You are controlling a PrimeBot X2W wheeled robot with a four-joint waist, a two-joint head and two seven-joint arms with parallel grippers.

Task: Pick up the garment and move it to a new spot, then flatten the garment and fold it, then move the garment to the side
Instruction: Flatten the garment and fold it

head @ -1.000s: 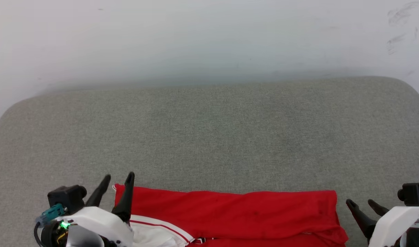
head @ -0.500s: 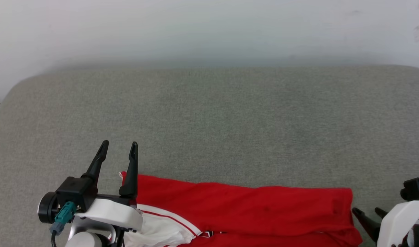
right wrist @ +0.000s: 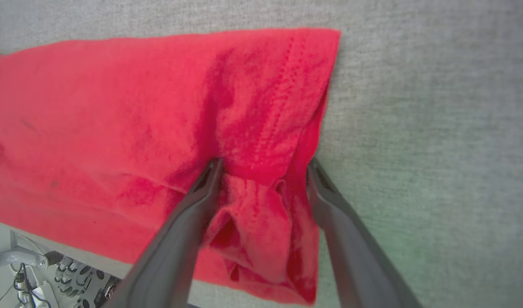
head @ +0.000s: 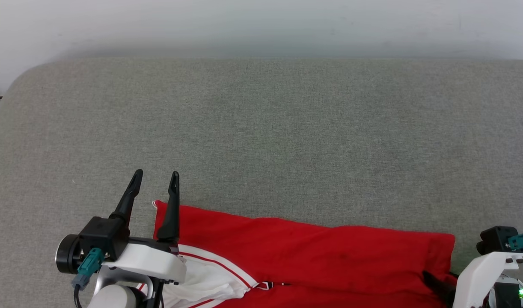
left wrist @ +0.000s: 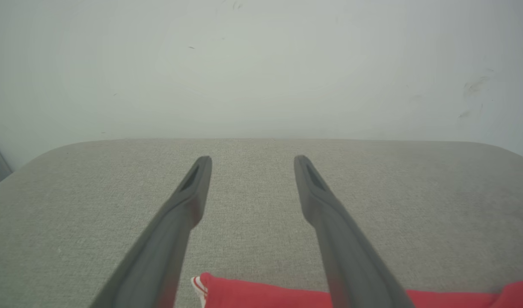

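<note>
Fingers (head: 172, 205) of the left gripper (head: 156, 175) stand wide apart with nothing between them, pointing away over the grey cushion (head: 261, 128). In the head view its inner finger crosses the far left corner of the garment (head: 313, 252); in the left wrist view that corner (left wrist: 265, 297) lies low between the two fingers. The garment is spread in a long red band along the cushion's near edge, with a white sleeve end (head: 206, 282) and striped trim at its left, just beside the left wrist. At its right end the fabric is rumpled. There the right gripper (right wrist: 265, 163) has its fingers spread wide astride a bunched fold (right wrist: 261, 201), cloth touching both fingers, not pinched tight
</note>
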